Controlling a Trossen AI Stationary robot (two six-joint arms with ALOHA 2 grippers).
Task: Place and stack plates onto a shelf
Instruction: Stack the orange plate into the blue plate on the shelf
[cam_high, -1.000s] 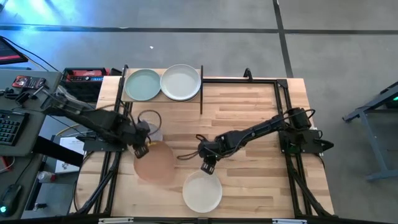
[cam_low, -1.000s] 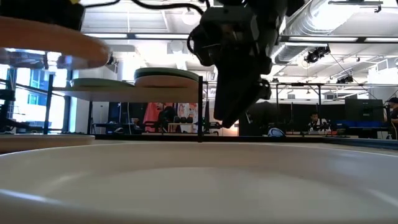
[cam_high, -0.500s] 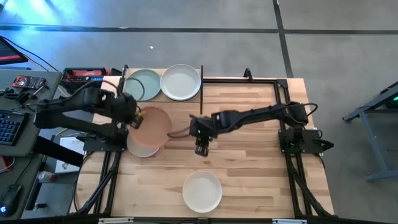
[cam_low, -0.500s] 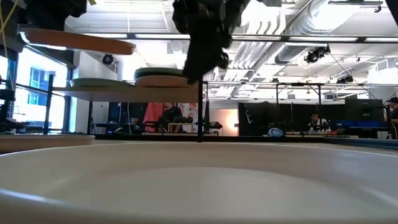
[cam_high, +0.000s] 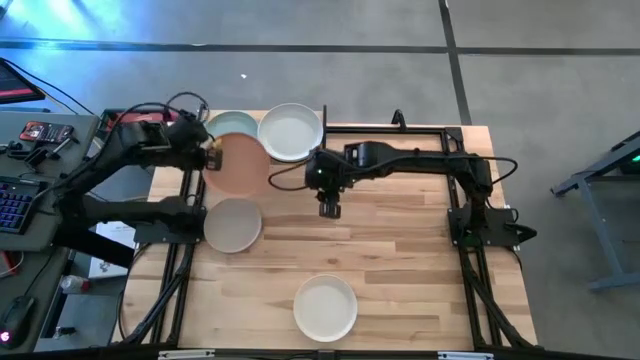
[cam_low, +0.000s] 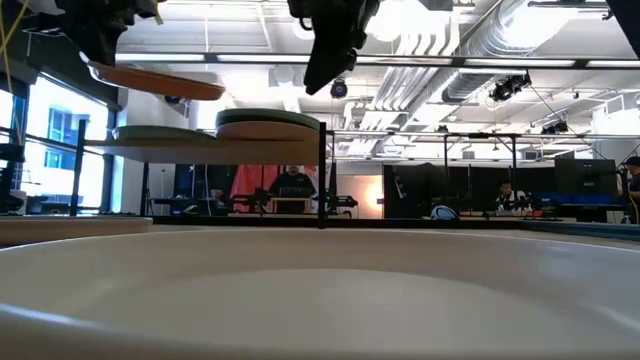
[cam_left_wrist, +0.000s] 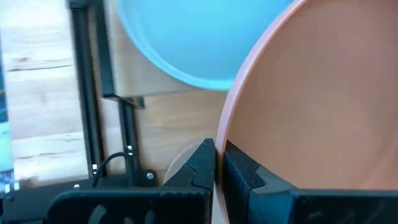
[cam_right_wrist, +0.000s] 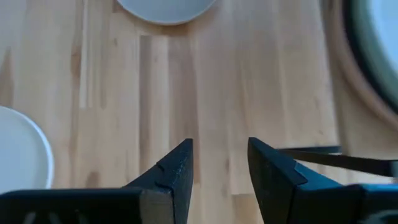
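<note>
The left gripper (cam_left_wrist: 219, 163) pinches the terracotta plate (cam_high: 240, 163) by its rim, the best hold on something stiff, smooth and probably breakable; the right gripper (cam_right_wrist: 219, 163) hangs open.

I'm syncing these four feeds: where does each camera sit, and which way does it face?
High: overhead, straight down; both arms, shelf.
Low: table height, level; cream plate near, arms above.
Left wrist: left gripper pinching terracotta plate.
Right wrist: right gripper open, over the tabletop.
High and left wrist share the terracotta plate.
</note>
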